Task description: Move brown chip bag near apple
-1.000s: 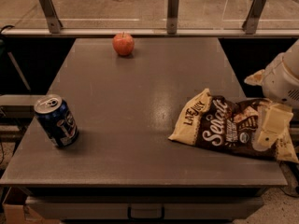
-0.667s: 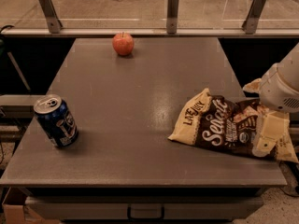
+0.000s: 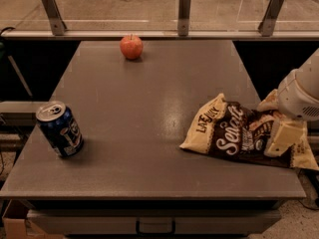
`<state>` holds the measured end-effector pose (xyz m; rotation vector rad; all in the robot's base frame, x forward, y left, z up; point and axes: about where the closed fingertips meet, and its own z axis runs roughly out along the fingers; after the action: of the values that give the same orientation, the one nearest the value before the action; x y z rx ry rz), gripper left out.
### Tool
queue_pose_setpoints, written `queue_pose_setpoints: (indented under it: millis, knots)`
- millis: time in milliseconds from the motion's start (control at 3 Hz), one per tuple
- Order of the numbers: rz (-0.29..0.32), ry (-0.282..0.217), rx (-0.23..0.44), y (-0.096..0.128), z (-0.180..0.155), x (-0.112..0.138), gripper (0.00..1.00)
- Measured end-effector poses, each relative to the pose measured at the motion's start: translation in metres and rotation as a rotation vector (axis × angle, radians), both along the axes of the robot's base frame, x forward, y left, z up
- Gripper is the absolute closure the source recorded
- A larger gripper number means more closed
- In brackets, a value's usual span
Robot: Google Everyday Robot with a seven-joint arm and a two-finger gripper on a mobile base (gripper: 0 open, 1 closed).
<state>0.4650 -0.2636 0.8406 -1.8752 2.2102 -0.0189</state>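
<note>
The claw (image 3: 282,136) sits over the brown chip bag (image 3: 233,133) at its right end (grip cannot be told); the bag looks light, crinkly, slippery, best pinched by its edge.

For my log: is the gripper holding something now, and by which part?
Cannot be told. The gripper is at the right end of the brown chip bag, which lies flat.

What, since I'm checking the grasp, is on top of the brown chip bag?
The gripper sits over the right end of the brown chip bag; the part beneath it is hidden.
</note>
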Motion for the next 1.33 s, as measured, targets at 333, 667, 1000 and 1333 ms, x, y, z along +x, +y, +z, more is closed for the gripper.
queue_pose_setpoints:
  millis: [333,667,1000,1333]
  knots:
    - [0.005,-0.009,-0.004,0.001,0.001,0.003,0.64]
    - [-0.007,-0.018,-0.003,0.0,0.007,0.006,0.88]
    - [-0.055,-0.046,0.036,-0.002,0.035,0.011,1.0]
    - [-0.111,-0.109,0.073,-0.006,0.09,0.021,1.0]
